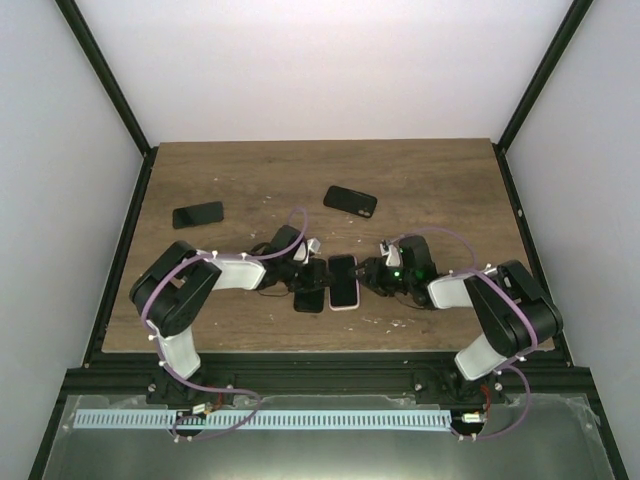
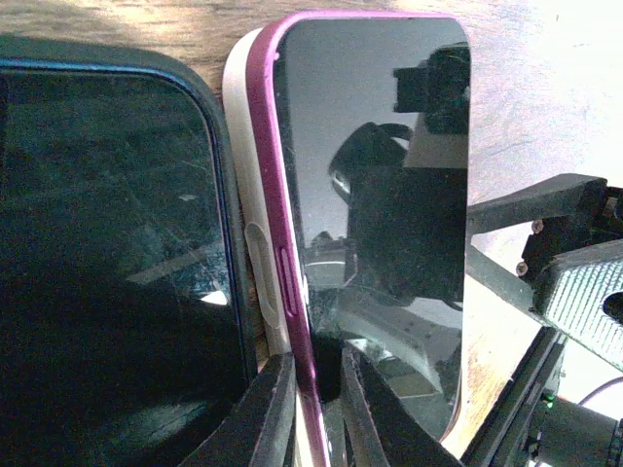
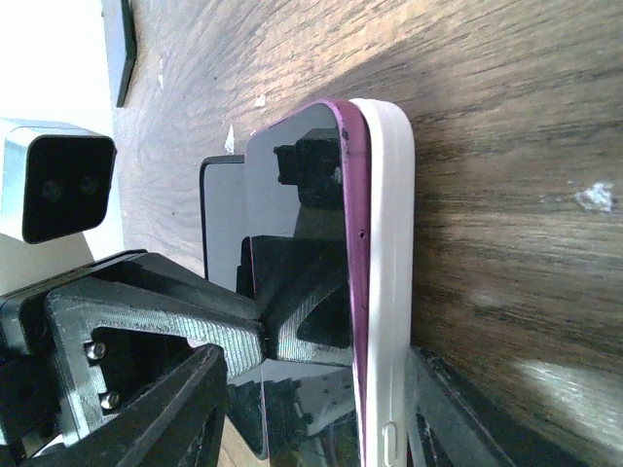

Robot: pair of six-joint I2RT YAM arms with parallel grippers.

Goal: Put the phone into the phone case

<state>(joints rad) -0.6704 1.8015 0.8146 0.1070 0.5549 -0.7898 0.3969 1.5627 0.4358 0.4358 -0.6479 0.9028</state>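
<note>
While the magenta-edged phone [image 1: 343, 281] lies mid-desk [image 1: 440, 180] between both arms, it may skid. Left wrist: left pincer [image 2: 316, 389] nips its rim narrowly. Right wrist: right pincer [image 3: 321, 379] half-open straddles phone and white case [image 3: 389, 292]; uneven pressing could pop a corner.

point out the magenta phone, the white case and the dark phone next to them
magenta phone [image 2: 380, 146], left wrist view, on its glass screen
white case [image 3: 391, 253], right wrist view, on its side wall
dark phone [image 2: 107, 224], left wrist view, on its screen
</note>
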